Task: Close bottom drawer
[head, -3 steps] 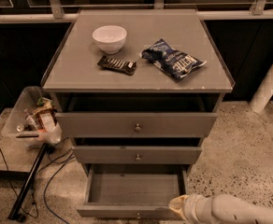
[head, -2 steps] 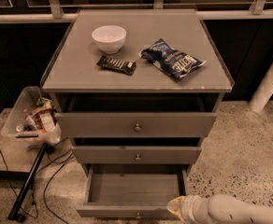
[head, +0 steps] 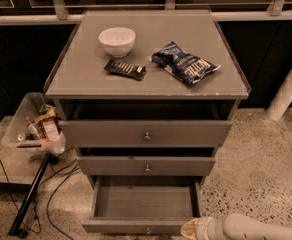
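Note:
The grey wooden cabinet (head: 146,79) has three drawers. The bottom drawer (head: 143,204) is pulled out and shows an empty grey inside; its plain front (head: 131,226) with a small round knob (head: 147,230) lies at the lower edge of the view. The middle drawer front (head: 146,166) and the top drawer front (head: 146,133) stand above it. My gripper (head: 192,229) comes in from the lower right on a pale arm (head: 256,228) and sits at the right end of the bottom drawer's front.
On the cabinet top lie a white bowl (head: 117,40), a dark snack bar (head: 125,69) and a blue chip bag (head: 185,62). A clear bin of clutter (head: 35,126) stands at the left, with a black pole (head: 30,194) and cables on the floor. A white post (head: 288,86) stands at the right.
My gripper has moved down at the bottom drawer's front. The drawer looks as far out as before.

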